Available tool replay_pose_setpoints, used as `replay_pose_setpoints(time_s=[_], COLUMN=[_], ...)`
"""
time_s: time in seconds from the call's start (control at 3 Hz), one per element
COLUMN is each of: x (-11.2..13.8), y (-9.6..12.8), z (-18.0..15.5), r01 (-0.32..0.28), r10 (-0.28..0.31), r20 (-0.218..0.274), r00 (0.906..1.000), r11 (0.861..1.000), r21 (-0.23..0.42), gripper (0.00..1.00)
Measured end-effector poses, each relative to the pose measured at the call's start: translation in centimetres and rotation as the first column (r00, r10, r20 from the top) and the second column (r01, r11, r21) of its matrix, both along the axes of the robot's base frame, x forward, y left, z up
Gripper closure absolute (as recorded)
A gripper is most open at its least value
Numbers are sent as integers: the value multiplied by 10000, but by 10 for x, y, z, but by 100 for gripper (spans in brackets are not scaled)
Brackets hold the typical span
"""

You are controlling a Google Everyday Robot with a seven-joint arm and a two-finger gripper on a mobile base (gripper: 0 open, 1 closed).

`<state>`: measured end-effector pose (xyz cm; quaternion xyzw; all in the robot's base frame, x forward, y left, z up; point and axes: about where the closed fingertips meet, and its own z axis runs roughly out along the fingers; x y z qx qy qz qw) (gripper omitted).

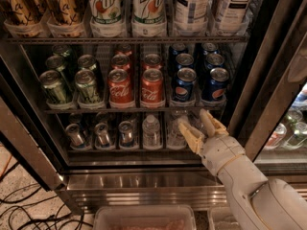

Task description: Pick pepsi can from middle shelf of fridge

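Observation:
The fridge (268, 80) stands open with its steel frame around dark wire racks. On the middle shelf (134, 110) several dark blue pepsi cans (184, 85) stand in two rows at the right, beside red Coca-Cola cans (152, 87) and green cans (55, 86). My gripper (197, 122) is open, its two cream fingers pointing up just below the front rail, under the front pepsi cans. It holds nothing and touches no can.
Tall bottles and cans (148, 8) fill the rack above. Small cans and water bottles (151, 131) sit on the lower rack behind my fingers. A clear bin (144, 217) lies at the bottom. Cables (24, 205) trail on the floor at left. A second door (288, 128) is at right.

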<state>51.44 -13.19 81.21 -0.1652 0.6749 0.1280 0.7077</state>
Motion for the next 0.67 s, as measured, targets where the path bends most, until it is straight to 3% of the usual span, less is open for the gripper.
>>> replay_pose_setpoints(time_s=[0.33,0.67], x=[0,2], y=[0,4], z=[0,1], r01=[0,-150], r10=[0,150], r20=[0,55], r00=[10000,9999], r11=[10000,9999], r21=[0,-65], gripper=[37,16])
